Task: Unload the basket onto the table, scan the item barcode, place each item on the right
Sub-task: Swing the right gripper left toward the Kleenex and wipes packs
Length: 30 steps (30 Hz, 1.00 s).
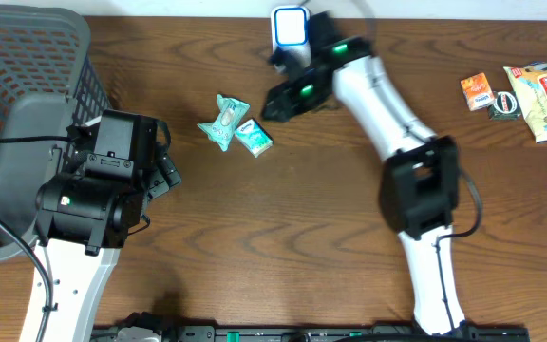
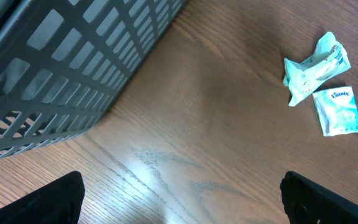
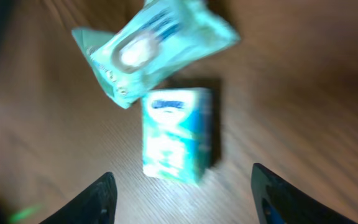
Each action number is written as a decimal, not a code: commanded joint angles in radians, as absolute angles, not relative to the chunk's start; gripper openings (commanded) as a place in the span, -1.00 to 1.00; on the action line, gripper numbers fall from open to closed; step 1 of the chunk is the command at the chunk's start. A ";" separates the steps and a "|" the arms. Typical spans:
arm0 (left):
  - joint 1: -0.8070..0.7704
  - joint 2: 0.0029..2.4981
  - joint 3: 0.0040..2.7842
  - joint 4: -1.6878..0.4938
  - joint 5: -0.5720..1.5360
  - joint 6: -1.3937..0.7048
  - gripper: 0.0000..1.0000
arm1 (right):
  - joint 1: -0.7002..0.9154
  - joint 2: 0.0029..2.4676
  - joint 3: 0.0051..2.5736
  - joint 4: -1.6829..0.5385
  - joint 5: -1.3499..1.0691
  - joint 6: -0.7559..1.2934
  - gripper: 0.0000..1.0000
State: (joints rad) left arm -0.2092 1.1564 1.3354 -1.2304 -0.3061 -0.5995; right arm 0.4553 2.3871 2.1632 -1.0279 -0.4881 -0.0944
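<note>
Supporting table (image 1: pixel 283 237): brown wood, under everything.
basket (image 1: pixel 27 85): grey, slatted, far left edge.
left gripper (image 2: pixel 182 177): jaws wide, nothing between them, just beside basket.
right gripper (image 1: pixel 272 106): jaws parted, apart from tissue pack, gripping nothing.
snack packets (image 1: pixel 530 95): clustered at far right edge.
wipes pouch (image 1: pixel 223 122): teal, crumpled, touching tissue pack.
tissue pack (image 1: pixel 254 138): flat on table centre, just ahead of right gripper.

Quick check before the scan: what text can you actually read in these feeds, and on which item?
"Kleenex": on the small teal tissue pack, left wrist view.
Teal wipes pouch beside it: print too small to read.
Right wrist view: print on both packs is blurred.
Snack packets at the overhead view's right edge: lettering too small to read.
</note>
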 commanded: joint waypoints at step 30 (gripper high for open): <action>-0.204 1.155 1.337 -1.234 -0.326 -0.604 1.00 | 0.663 2.279 2.022 -0.909 -0.005 0.100 -0.98</action>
